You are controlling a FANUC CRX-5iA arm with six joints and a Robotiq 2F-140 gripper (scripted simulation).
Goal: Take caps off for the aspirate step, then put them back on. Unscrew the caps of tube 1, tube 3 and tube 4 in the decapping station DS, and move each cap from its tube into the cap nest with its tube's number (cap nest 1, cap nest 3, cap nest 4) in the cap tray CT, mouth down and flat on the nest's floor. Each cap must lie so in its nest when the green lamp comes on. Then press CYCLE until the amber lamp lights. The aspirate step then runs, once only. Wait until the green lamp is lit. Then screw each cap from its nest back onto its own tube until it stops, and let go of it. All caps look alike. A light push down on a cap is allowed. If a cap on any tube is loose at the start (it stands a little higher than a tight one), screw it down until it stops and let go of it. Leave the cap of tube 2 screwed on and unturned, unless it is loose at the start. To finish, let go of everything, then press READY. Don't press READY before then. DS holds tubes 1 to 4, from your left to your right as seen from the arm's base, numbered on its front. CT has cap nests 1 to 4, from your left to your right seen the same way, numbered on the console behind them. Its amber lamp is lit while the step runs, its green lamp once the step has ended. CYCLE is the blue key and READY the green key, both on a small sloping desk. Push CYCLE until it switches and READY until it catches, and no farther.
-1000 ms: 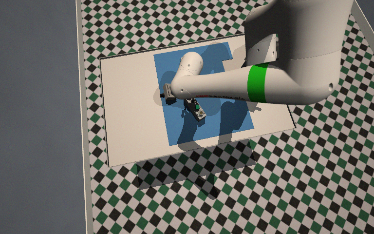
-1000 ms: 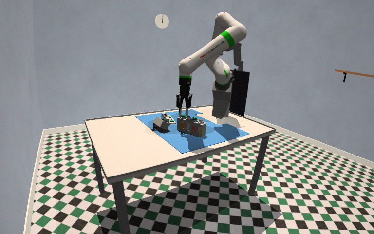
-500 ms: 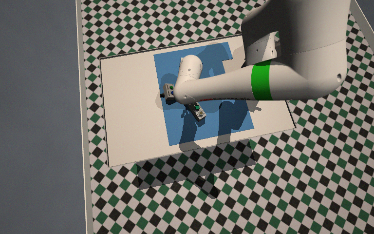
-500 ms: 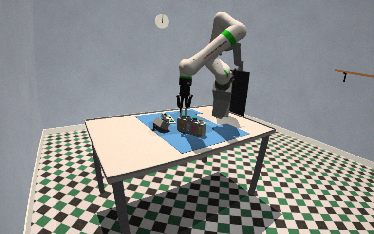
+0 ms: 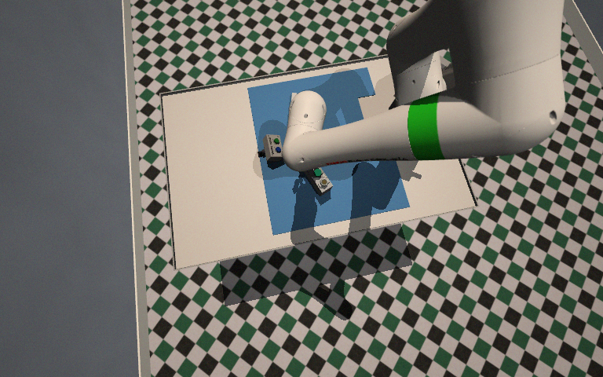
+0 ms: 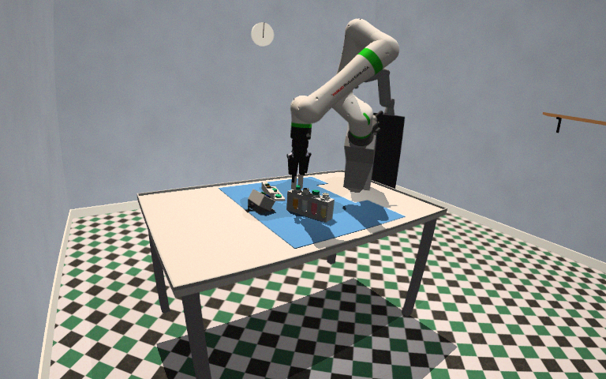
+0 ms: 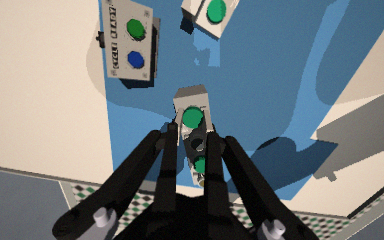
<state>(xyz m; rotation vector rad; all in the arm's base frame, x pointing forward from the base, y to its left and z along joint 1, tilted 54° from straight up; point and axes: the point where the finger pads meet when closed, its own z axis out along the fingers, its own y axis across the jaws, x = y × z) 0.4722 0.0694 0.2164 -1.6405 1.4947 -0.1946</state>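
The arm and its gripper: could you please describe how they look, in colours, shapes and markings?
The arm has smooth, rounded white links with bright green bands at the joints and red lettering along the forearm. It stands on a grey pedestal. The gripper is black, with long slim fingers and two small grey studs on its body.

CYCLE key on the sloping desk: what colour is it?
Blue. The CYCLE key shows best in the wrist view, just below the green READY key.

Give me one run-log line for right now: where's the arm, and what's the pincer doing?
arm: above tube block | pincer: shut on green cap at end tube | next tube: looks uncapped
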